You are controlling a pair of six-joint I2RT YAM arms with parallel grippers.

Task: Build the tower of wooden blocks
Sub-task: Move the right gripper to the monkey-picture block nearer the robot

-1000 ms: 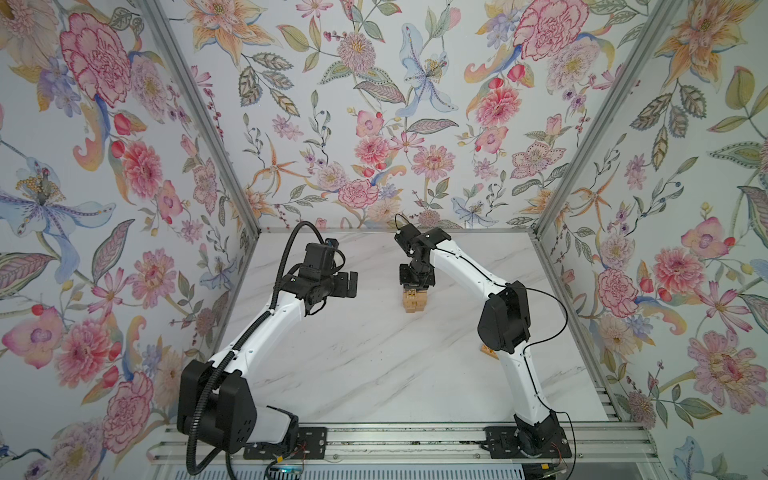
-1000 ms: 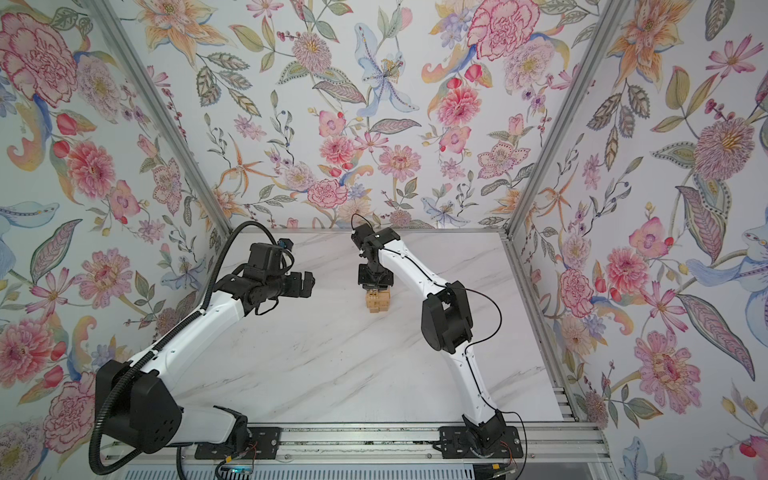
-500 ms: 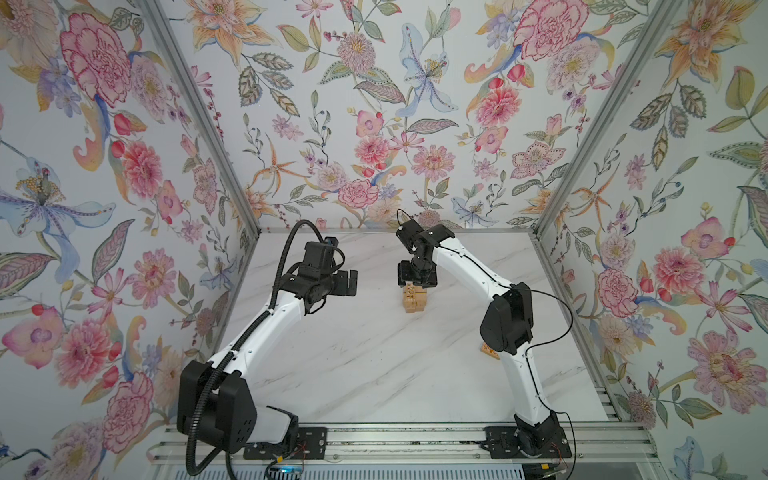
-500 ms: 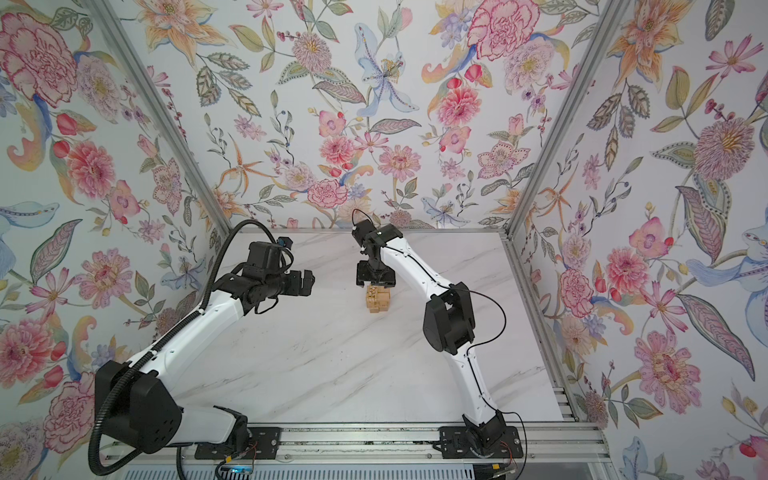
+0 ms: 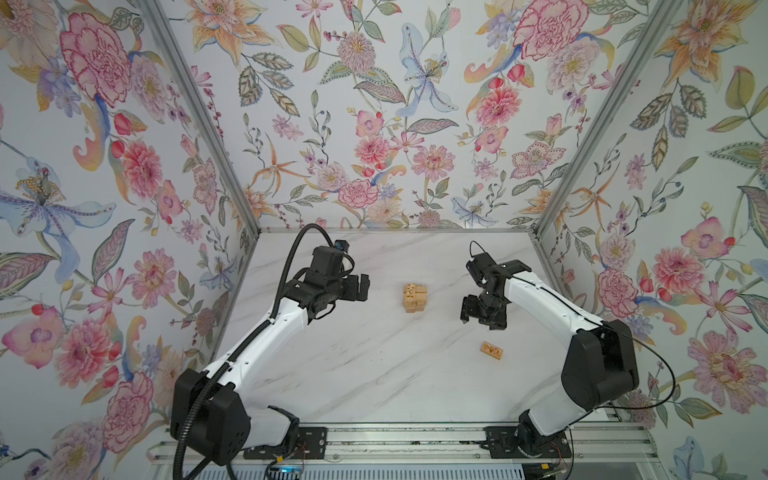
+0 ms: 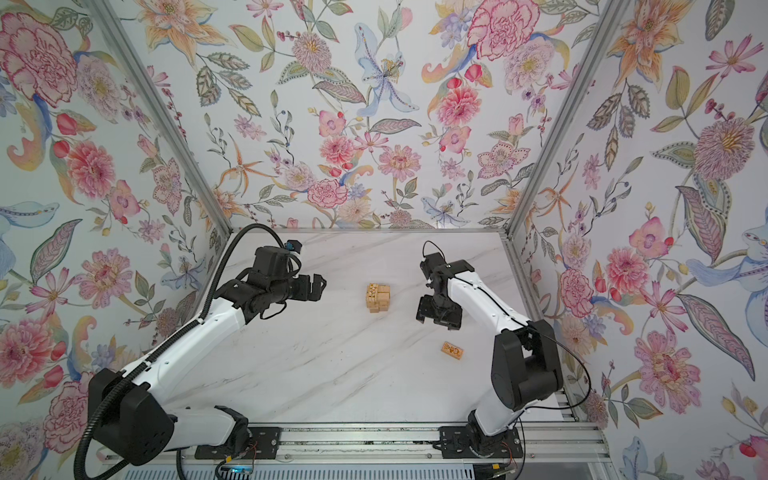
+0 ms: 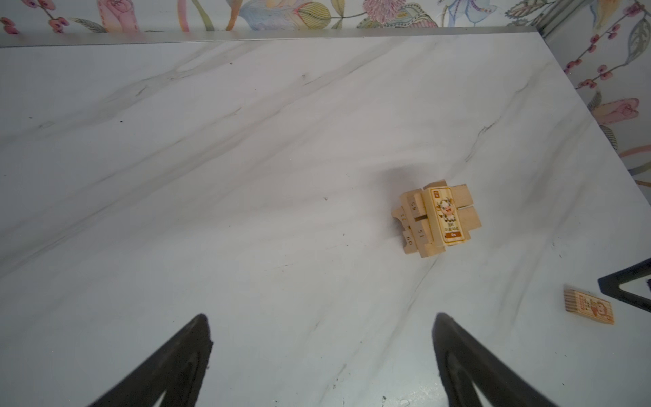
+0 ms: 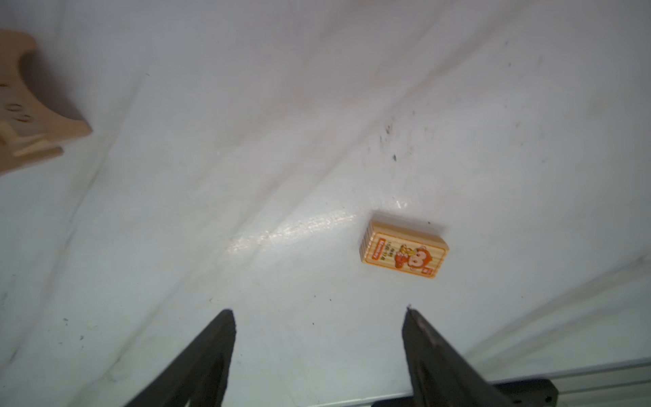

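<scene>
The tower (image 5: 414,298) (image 6: 378,298) of light wood blocks stands free at mid-table. In the left wrist view the tower (image 7: 436,218) carries one printed block on its top layer, with the pair beneath showing beside it. One loose printed wood block (image 5: 492,350) (image 6: 453,350) (image 8: 404,254) lies flat at the right front. My right gripper (image 5: 482,322) (image 8: 318,312) hovers open and empty between tower and loose block, touching neither. My left gripper (image 5: 361,286) (image 7: 318,317) is open and empty, left of the tower.
Flowered walls close in the marble table (image 5: 374,374) on three sides. A metal rail (image 5: 395,444) with both arm bases runs along the front edge. The right arm's elbow (image 5: 598,365) stands just right of the loose block.
My right gripper has opened, left the tower's top and swung right and forward toward the loose block. The block it set down stays on the tower. The left arm has moved slightly to the right.
</scene>
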